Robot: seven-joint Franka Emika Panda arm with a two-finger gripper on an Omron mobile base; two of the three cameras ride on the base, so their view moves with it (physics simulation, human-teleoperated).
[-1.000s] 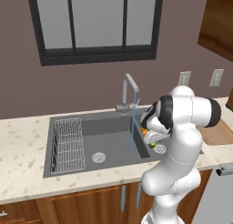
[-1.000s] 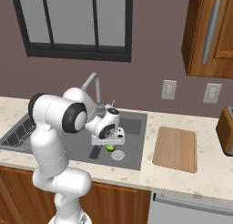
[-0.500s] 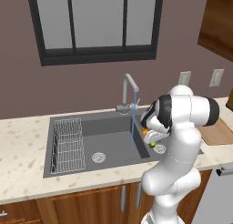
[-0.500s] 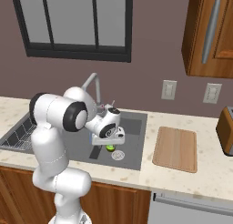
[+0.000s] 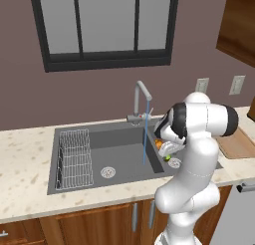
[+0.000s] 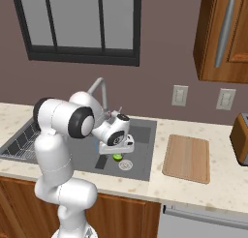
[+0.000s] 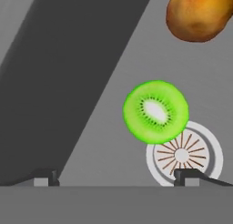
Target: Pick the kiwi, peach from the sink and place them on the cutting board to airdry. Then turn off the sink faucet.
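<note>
My arm hangs low over the sink [image 5: 119,139], barely shifted from a second ago. The cutting board [image 6: 187,157] lies bare on the surface [image 6: 193,188]. Water streams from the faucet [image 5: 141,97]. The hand view alone shows my pincer [image 7: 116,175] spread wide, grasping nothing, the peach [image 7: 199,13] beyond, the kiwi [image 7: 155,111] overlapping a drain [image 7: 191,155].
</note>
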